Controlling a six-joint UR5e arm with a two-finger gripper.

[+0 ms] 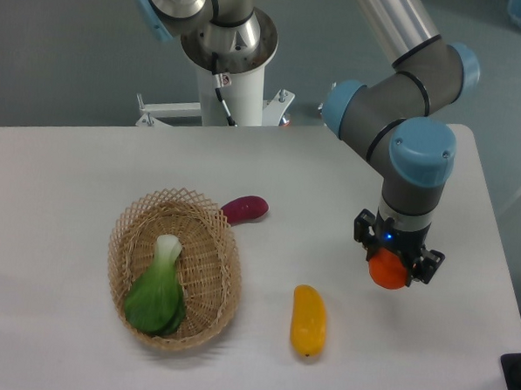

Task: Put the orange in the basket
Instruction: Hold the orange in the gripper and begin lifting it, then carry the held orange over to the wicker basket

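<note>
White surface [87, 160], grey wall behind, single fixed view from the front. Nearest the camera: a yellow mango-like fruit [308, 321] lying with its long axis running roughly near-to-far, just right of the basket [123, 240] but not touching it. Basket is oval, wicker, open lattice rim, long axis tilted slightly near-right to far-left; a green leafy vegetable [157, 292] already lies in its near half, stalk end pointing toward the far rim. Right side, about level with the basket's middle: the gripper [389, 270] points straight down with its fingers closed around the orange [387, 272], which bulges out below them; I can't tell whether the orange touches the surface or hangs above it. Key relation: the basket lies to the image-left of the gripper and well apart, at nearly the same depth, so the carry looks like an almost pure sideways move, passing just behind the yellow fruit. Free room in the basket looks to be the far half, above the vegetable's stalk. Further back: a dark red-purple vegetable [245, 209] sits just off the basket's far-right rim. Arm base [225, 62] stands at the far edge.
</note>
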